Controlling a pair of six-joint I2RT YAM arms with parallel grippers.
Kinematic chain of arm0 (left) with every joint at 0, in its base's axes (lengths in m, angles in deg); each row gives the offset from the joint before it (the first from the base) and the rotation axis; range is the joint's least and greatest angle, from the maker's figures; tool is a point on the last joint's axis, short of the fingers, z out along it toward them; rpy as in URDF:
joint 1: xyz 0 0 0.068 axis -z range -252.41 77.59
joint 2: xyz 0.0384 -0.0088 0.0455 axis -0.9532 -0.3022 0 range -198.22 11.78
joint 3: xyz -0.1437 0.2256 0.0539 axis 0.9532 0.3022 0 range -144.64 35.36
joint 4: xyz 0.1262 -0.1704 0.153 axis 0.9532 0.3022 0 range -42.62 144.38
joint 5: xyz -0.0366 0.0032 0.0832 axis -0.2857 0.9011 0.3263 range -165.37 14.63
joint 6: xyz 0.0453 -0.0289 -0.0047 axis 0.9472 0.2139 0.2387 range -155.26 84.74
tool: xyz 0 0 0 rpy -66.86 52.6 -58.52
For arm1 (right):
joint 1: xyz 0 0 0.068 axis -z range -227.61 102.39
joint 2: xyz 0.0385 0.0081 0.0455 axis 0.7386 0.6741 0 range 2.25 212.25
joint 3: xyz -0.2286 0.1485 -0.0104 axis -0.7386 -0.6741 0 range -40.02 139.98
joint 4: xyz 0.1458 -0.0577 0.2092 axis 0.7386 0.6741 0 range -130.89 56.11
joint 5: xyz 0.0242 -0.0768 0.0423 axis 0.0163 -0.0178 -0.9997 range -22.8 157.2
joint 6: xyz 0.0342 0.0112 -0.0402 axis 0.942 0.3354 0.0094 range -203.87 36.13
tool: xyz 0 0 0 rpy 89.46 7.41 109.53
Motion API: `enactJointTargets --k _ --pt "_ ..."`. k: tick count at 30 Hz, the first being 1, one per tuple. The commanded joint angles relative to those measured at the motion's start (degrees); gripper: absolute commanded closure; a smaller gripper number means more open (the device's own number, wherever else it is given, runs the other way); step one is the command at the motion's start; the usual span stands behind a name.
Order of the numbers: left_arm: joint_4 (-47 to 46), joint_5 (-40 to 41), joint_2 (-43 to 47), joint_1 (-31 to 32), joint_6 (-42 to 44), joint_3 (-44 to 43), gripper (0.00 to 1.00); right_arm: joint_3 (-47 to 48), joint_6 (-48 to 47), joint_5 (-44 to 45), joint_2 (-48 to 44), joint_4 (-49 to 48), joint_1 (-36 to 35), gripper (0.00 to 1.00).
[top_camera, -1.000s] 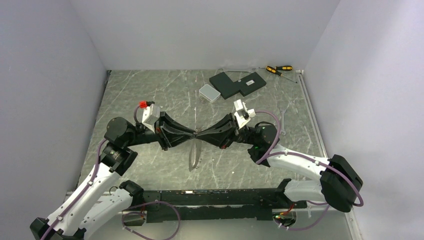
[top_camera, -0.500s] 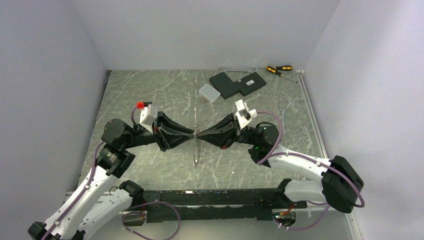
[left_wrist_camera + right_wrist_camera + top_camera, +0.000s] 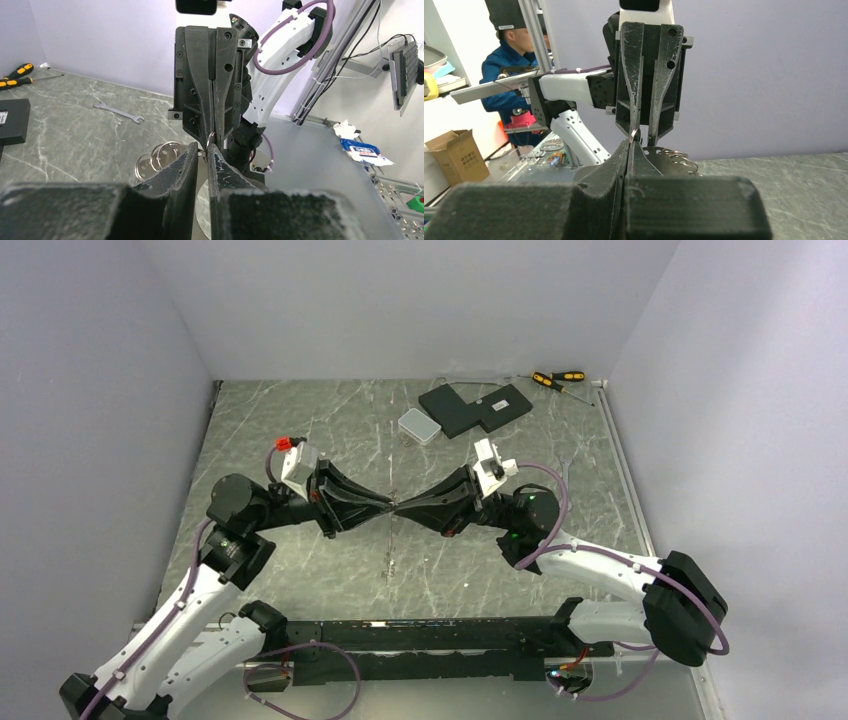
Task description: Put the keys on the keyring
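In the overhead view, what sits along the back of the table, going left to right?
Small white box → black flat block → yellow-and-black screwdrivers.

Bright, even light from above, soft faint shadows on the grey marbled table (image 3: 300, 420), wrist views blurry up close, sharp farther away

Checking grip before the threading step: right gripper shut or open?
Shut. In the right wrist view the right gripper fingers meet with no gap, pinching a small silvery ring at their tips.
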Motion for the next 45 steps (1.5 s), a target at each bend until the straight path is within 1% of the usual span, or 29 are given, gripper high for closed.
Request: enactJointTargets --k 1,4,5,6,11,14,17,19,20,21,24,27,29,30,34,36,39,40,42,45 --pt "-4.8 -0.2 -1.1 0.1 -1.4 -0.1 0.84 2.1 0.1 0.1 -0.7 -6.2 -0.4 1.00" --pt "-4.2 -0.3 -1.8 0.1 -0.9 -0.1 0.89 2.2 0.2 0.2 -0.6 -6.9 -0.4 1.00" --pt "-4.5 -0.4 -2.0 0.1 -1.1 0.0 0.93 2.2 0.2 0.3 -0.5 -7.2 -0.4 1.00" --pt "-4.9 -0.6 -2.2 0.1 -1.3 0.1 1.00 2.2 0.1 0.3 -0.4 -7.4 -0.4 1.00" --pt "-5.3 -0.5 -2.3 0.1 -1.7 0.0 1.00 2.4 0.0 0.4 0.0 -7.5 -0.4 1.00" --pt "1.6 1.6 -2.2 0.1 1.8 -1.9 1.00 2.1 -1.0 0.7 -0.7 -4.4 -0.4 1.00" --pt "8.0 3.6 -2.1 0.1 5.7 -3.6 1.00 1.5 -3.2 1.2 -2.7 0.4 -0.4 0.80" --pt "10.6 4.6 -1.9 0.1 7.4 -4.2 1.00 1.1 -4.7 1.9 -4.1 3.7 -0.4 0.65" --pt "11.5 4.8 -1.9 0.1 8.0 -4.4 1.00 1.2 -5.5 2.3 -4.8 6.0 -0.4 0.60" --pt "12.4 4.9 -1.9 0.1 8.6 -4.7 1.00 1.4 -6.2 2.6 -5.6 7.6 -0.4 0.56" --pt "14.7 5.0 -2.3 0.1 10.5 -5.5 1.00 2.0 -9.3 3.1 -7.4 12.1 -0.4 0.50" --pt "16.1 5.4 -2.7 0.1 12.0 -5.8 1.00 2.4 -12.4 3.6 -9.0 16.6 -0.4 0.48" --pt "18.6 5.7 -2.9 0.1 13.3 -6.1 1.00 2.7 -14.9 3.9 -10.1 20.1 -0.4 0.48" --pt "21.3 5.8 -3.4 0.1 15.2 -6.6 1.00 3.1 -17.8 4.8 -11.6 24.4 -0.4 0.48" --pt "27.5 7.0 -4.0 0.1 19.1 -8.5 1.00 3.6 -22.6 6.8 -13.9 31.6 -0.4 0.48" --pt "30.6 7.7 -4.1 0.1 21.8 -9.6 1.00 4.3 -24.6 7.5 -14.7 35.6 -0.4 0.48" --pt "34.0 8.9 -3.8 0.1 28.4 -10.2 1.00 5.3 -27.7 8.7 -15.3 39.9 -0.4 0.48" --pt "34.3 8.8 -3.2 0.1 31.0 -9.7 1.00 5.6 -28.9 9.2 -15.4 41.3 -0.4 0.48" --pt "31.8 7.5 -1.2 0.1 35.4 -6.9 1.00 6.4 -30.8 11.7 -15.3 44.6 -0.3 0.48" --pt "26.7 9.7 3.0 0.1 37.6 -1.9 1.00 8.7 -31.8 16.9 -14.1 48.5 -0.2 0.45"
